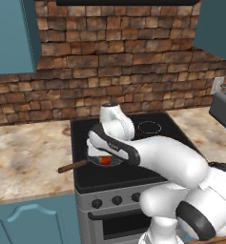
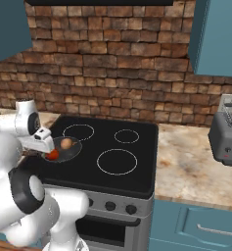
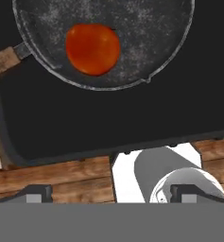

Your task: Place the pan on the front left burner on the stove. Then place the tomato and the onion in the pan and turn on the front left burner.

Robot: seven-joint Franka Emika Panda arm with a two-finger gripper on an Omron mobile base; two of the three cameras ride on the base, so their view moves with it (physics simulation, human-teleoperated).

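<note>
The dark pan (image 2: 71, 152) sits at the front left of the stove (image 2: 137, 181), covering the front left burner. Its brown wooden handle (image 1: 72, 166) points left over the counter. Inside the pan lie the tan onion (image 2: 66, 143) and the red tomato (image 2: 52, 154). The hand view looks down on the tomato (image 3: 93, 48) in the speckled pan (image 3: 146, 42), with the handle (image 3: 2, 61) at the left. My gripper (image 3: 112, 194) hangs open above the stove's front edge, just off the pan's near rim, with nothing between its fingertips (image 3: 35, 194).
White rings mark the other burners (image 2: 117, 161) on the black glass. Black knobs (image 1: 117, 200) line the steel front. A grey toaster (image 2: 227, 137) stands on the right counter. Marbled counter (image 1: 24, 157) lies left of the stove. Blue cupboards hang above.
</note>
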